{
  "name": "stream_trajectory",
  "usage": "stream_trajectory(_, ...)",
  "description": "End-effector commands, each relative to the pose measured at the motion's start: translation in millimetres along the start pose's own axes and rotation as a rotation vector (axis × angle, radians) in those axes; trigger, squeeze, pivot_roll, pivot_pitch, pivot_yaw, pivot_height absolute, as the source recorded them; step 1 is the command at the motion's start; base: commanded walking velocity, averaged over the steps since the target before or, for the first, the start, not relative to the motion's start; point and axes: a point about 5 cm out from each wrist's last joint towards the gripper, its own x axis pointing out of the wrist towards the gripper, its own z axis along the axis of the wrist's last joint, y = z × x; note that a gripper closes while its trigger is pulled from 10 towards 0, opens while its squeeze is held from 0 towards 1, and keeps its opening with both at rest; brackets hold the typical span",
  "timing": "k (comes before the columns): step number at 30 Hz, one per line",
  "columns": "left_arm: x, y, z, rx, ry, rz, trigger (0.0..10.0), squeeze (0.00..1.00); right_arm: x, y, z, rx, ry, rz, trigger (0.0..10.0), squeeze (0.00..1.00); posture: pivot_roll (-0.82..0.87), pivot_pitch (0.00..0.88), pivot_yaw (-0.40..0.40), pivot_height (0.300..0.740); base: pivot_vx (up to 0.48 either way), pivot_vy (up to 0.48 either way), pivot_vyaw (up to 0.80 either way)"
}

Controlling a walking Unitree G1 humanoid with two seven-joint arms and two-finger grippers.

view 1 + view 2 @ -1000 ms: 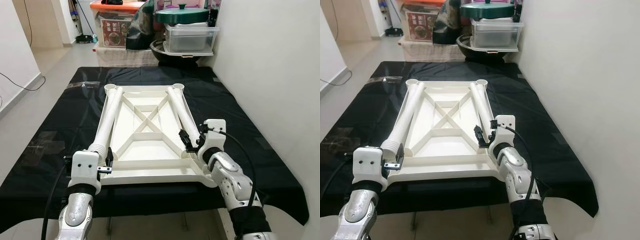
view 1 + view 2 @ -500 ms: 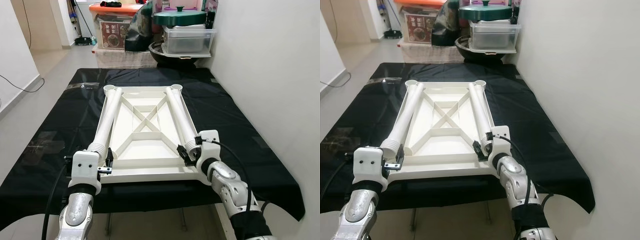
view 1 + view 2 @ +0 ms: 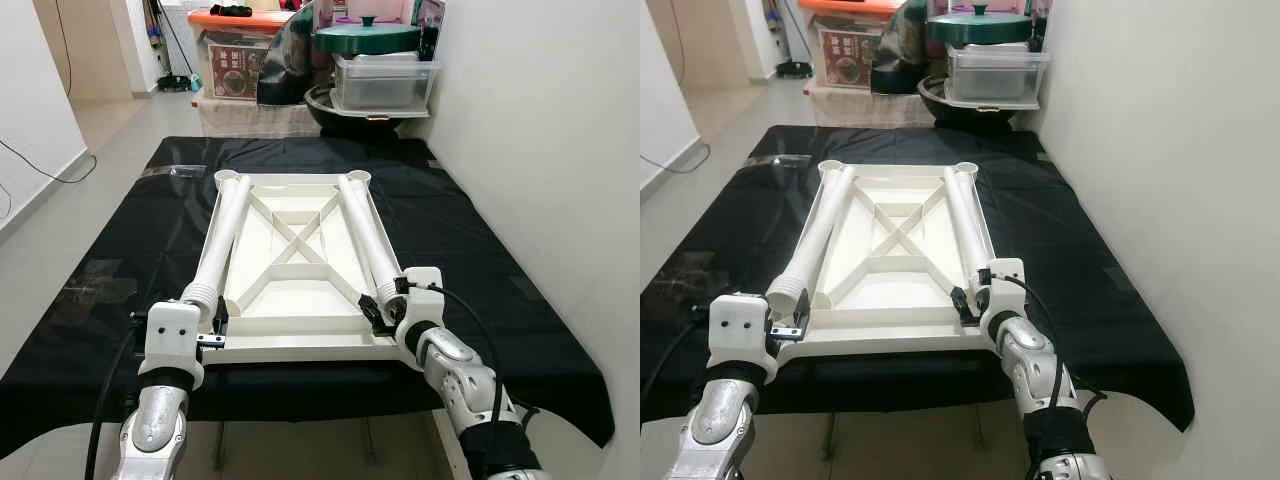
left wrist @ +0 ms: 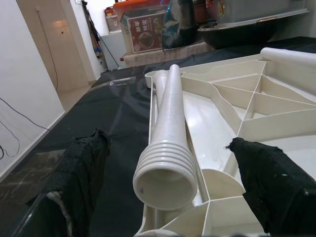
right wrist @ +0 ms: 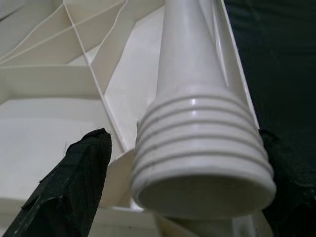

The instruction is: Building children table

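Storage bins (image 3: 300, 60) beyond tabletop (image 3: 295, 270), wall (image 3: 540, 130) at right.

Two table legs (image 3: 222, 238) flank an open lane along the tabletop's ribs (image 3: 290, 250).

White table frame (image 3: 295, 275) and ribbed white legs (image 3: 216, 245) lie on a black cloth (image 3: 110, 290); green lid (image 3: 365, 37), orange lid (image 3: 245, 17) behind

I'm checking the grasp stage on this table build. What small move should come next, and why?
Probably close both jaws. The left gripper straddles the threaded end of the left leg and the right gripper that of the right leg, neither yet clamped.
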Motion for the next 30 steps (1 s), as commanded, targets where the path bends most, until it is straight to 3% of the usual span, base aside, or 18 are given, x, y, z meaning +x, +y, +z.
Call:
stream_trajectory(1, -0.1, -2.3, -5.8, 0.008, 0.031, -0.012, 10.0, 0.0, 1.3, -2.9, 2.8, 0.022, -0.016, -0.013, 10.0, 0.0, 0.07, 0.0, -0.085, 0.74, 0.0, 0.0, 0.0)
stream_trajectory(10, -0.2, -3.3, -6.7, 0.001, 0.035, -0.012, 10.0, 0.0, 1.3, -2.8, 0.5, 0.025, -0.016, -0.016, 10.0, 0.0, 0.07, 0.0, -0.087, 0.74, 0.0, 0.0, 0.0)
stream_trajectory(11, -0.1, -3.8, -7.0, 0.0, 0.036, -0.014, 10.0, 0.0, 1.4, -2.5, 0.0, 0.025, -0.016, -0.014, 9.4, 0.0, 0.07, 0.0, -0.088, 0.74, 0.0, 0.0, 0.0)
stream_trajectory(12, -0.1, -3.8, -7.0, 0.0, 0.036, -0.014, 10.0, 0.0, 1.4, -2.5, 0.0, 0.025, -0.016, -0.014, 9.4, 0.0, 0.07, 0.0, -0.088, 0.74, 0.0, 0.0, 0.0)
stream_trajectory(14, -0.1, -4.5, -7.4, -0.002, 0.038, -0.017, 10.0, 0.0, 1.5, -1.8, -0.8, 0.026, -0.022, -0.01, 0.0, 0.0, 0.07, 0.0, -0.088, 0.74, 0.0, 0.0, 0.0)
stream_trajectory(30, 0.1, -3.2, -7.6, -0.004, 0.039, -0.013, 10.0, 0.0, -0.7, 1.1, 8.5, 0.072, -0.116, 0.017, 0.0, 0.0, 0.07, 0.0, -0.086, 0.74, 0.0, 0.0, 0.0)
